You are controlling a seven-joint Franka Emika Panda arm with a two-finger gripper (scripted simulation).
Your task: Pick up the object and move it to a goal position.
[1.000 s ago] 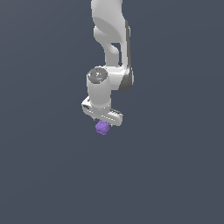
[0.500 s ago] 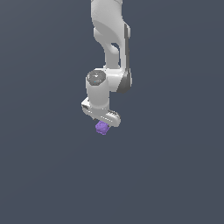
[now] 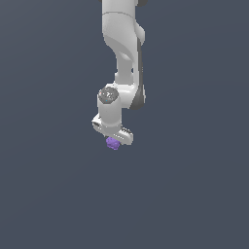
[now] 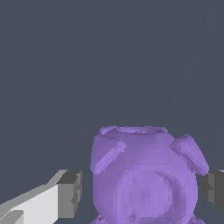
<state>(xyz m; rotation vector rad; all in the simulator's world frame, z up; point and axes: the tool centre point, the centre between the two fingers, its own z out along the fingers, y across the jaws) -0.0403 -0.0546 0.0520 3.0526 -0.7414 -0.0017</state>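
White, smooth, rounded arm (image 3: pixel 124 44) made of fat tube parts. Dark grey band down one side, near the joints. Round grey cap (image 3: pixel 108 95) on top of the wrist. Flat white bar across the gripper (image 3: pixel 114 137), with small dark marks along its edge. Blocky fingers (image 4: pixel 69 193), white with dark grey tips. No cables or writing to make out.
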